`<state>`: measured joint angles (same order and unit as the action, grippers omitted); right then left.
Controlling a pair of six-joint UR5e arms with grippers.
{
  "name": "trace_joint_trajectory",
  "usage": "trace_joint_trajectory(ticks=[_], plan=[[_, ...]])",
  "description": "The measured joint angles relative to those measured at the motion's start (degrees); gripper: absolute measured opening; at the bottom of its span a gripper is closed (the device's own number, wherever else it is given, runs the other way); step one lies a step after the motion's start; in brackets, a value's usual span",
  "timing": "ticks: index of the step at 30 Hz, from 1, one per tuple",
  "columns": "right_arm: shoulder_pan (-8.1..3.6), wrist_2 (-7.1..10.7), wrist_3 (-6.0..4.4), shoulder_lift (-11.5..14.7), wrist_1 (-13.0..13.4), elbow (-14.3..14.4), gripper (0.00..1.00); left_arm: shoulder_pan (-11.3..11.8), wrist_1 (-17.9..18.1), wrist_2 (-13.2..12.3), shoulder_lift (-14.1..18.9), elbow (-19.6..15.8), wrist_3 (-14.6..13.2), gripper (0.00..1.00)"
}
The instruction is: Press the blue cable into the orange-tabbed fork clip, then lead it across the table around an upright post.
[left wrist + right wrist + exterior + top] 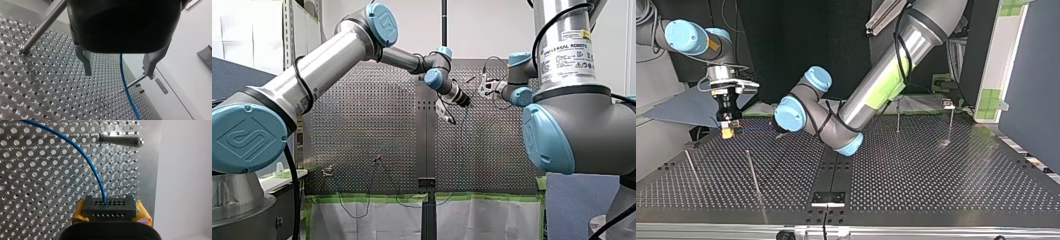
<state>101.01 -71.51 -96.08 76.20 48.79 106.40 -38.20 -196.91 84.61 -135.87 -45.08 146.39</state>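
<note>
Left gripper (447,114) hangs over the far half of the perforated table (362,125) in the front view. The right gripper (484,87) is close beside it, nearer the table's far edge. Both are too small there to tell how their fingers stand.

From the top view, the right gripper (728,129) points straight down, its yellow pads low over the table (936,170) near the rear edge. The left arm's bent wrist joints stand over the same rear part of the table and hide its gripper.

In the left wrist view the left gripper (118,75) is above the table surface with its two metal fingers (86,65) spread wide. The blue cable (127,92) passes between them, nearer one finger, touching neither, and runs on over the table. An upright post (42,27) rises from the table beside the gripper.

In the right wrist view the right gripper (108,207) is pressed together on the blue cable (85,152). The cable enters a dark holed block (110,211) between the yellow pads and arcs away above the table (37,182). It passes to the left of an upright post (120,141) near the table's edge.
</note>
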Motion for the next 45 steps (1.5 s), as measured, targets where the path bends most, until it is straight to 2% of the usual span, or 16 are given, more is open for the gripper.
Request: trace_joint_trajectory(ticks=[9, 15, 17, 19, 20, 21, 22, 23, 25, 35, 40, 45], plan=[[0.18, 1.62, -0.1, 0.19, 0.13, 0.0, 0.0, -0.57, 0.22, -0.71, -0.02, -0.02, 0.2, 1.0], [0.27, 3.35, -1.77, 0.68, 1.19, 0.0, 0.0, -0.88, 1.22, -0.03, 0.02, -0.51, -1.96, 1.0], [0.31, 3.58, -2.14, 0.78, 1.36, 0.0, 0.0, -0.87, 2.04, 0.32, 0.03, -1.38, -2.51, 0.97], [0.34, 3.67, -2.29, 0.84, 1.41, 0.01, 0.0, -0.87, 2.79, 0.54, 0.03, -2.29, -2.79, 0.75], [0.35, 3.69, -2.32, 0.85, 1.43, 0.0, 0.0, -0.87, 3.29, 0.73, 0.04, -2.87, -2.93, 0.75], [0.35, 3.71, -2.34, 0.86, 1.45, 0.0, 0.0, -0.87, 3.68, 0.88, 0.04, -3.24, -3.02, 0.53], [0.36, 3.71, -2.35, 0.88, 1.46, 0.0, 0.0, -0.88, 4.11, 1.06, 0.04, -3.54, -3.11, 0.38], [0.39, 3.73, -2.36, 0.89, 1.45, 0.0, 0.0, -0.89, 4.78, 1.34, 0.04, -3.77, -3.26, 0.38], [0.43, 3.73, -2.36, 0.91, 1.43, 0.0, 0.0, -0.91, 5.65, 1.82, 0.05, -3.81, -3.6, 0.0], [0.57, 3.73, -2.21, 0.9, 1.25, 0.0, 0.0, -0.94, 8.01, 5.26, 0.06, -3.29, -7.35, 0.0], [0.46, 3.71, -2.29, 0.88, 1.23, 0.07, 0.0, -0.94, 8.04, 7.1, 0.08, -3.29, -8.52, 0.0], [0.06, 3.63, -2.64, 0.91, 1.24, 0.1, 0.0, -1.02, 6.37, 9.33, 0.82, -3.35, -10.58, 0.0]])
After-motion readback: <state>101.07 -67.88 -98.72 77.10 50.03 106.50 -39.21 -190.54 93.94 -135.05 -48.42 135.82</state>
